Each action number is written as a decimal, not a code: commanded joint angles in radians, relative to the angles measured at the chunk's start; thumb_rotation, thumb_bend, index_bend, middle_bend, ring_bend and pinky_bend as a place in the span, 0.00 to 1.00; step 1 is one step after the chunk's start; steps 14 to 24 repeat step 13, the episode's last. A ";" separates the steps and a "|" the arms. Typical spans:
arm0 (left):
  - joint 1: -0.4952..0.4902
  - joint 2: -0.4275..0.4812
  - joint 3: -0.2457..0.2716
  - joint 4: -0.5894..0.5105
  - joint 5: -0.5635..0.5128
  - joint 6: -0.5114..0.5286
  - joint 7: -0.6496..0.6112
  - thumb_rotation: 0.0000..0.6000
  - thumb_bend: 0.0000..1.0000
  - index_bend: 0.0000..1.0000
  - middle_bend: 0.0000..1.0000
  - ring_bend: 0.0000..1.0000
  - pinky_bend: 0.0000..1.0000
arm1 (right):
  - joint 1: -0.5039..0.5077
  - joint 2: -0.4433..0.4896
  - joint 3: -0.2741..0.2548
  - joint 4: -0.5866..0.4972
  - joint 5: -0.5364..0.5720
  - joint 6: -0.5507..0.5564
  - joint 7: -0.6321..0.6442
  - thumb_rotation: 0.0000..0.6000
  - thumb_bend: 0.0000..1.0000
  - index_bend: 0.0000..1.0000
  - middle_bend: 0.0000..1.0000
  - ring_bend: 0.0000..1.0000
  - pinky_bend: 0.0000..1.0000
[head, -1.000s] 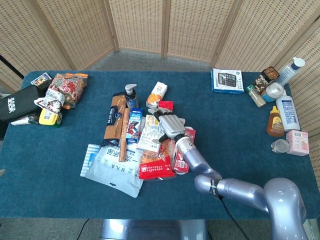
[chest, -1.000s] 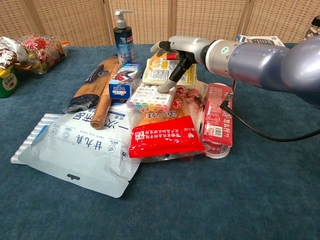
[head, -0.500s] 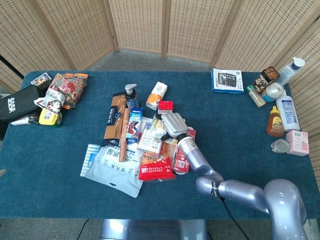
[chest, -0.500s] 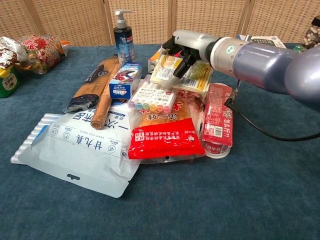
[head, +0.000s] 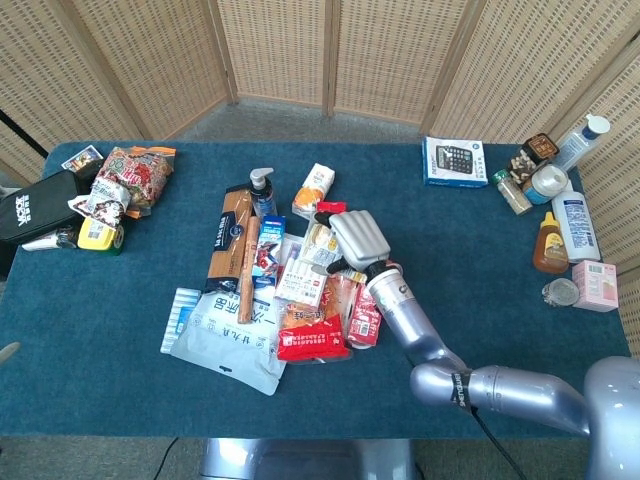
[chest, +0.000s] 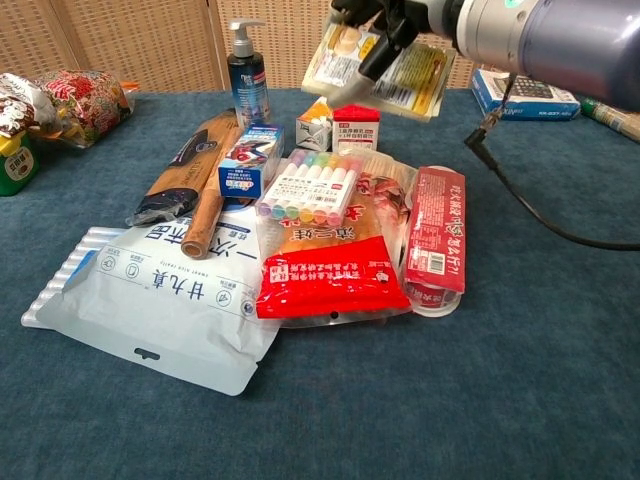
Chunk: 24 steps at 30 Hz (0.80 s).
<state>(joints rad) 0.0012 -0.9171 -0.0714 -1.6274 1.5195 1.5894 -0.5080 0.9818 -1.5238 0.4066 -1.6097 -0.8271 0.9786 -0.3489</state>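
Observation:
My right hand (head: 358, 238) grips a flat cream and yellow snack packet (head: 322, 243) and holds it in the air above the heap of goods. In the chest view the right hand (chest: 395, 15) is at the top edge, with the packet (chest: 385, 62) tilted under its fingers, well above a small red and white box (chest: 355, 128). Directly below lie a pack of pastel markers (chest: 310, 185), a red snack bag (chest: 330, 275) and a red sleeve of biscuits (chest: 437, 232). My left hand shows in neither view.
A large white pouch (chest: 165, 300), a long brown packet (chest: 195, 175), a blue box (chest: 250, 158) and a pump bottle (chest: 246, 75) fill the heap's left side. A calculator box (head: 454, 161) and bottles (head: 560, 215) stand far right; a black case (head: 35, 205) and snack bag (head: 125, 180) far left.
The right hand closed on the cream packet in the heap and has lifted it upward, clear of the marker pack. The other goods lie as before.

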 joint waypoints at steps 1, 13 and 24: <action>0.001 0.002 0.006 0.001 0.011 0.002 -0.008 1.00 0.00 0.00 0.00 0.00 0.00 | 0.002 0.070 0.040 -0.114 0.061 0.062 -0.072 1.00 0.19 0.42 0.70 0.63 0.65; 0.008 0.010 0.020 0.006 0.039 0.023 -0.036 1.00 0.00 0.00 0.00 0.00 0.00 | 0.033 0.110 0.055 -0.243 0.127 0.145 -0.147 1.00 0.19 0.42 0.70 0.63 0.65; 0.008 0.010 0.020 0.006 0.039 0.023 -0.036 1.00 0.00 0.00 0.00 0.00 0.00 | 0.033 0.110 0.055 -0.243 0.127 0.145 -0.147 1.00 0.19 0.42 0.70 0.63 0.65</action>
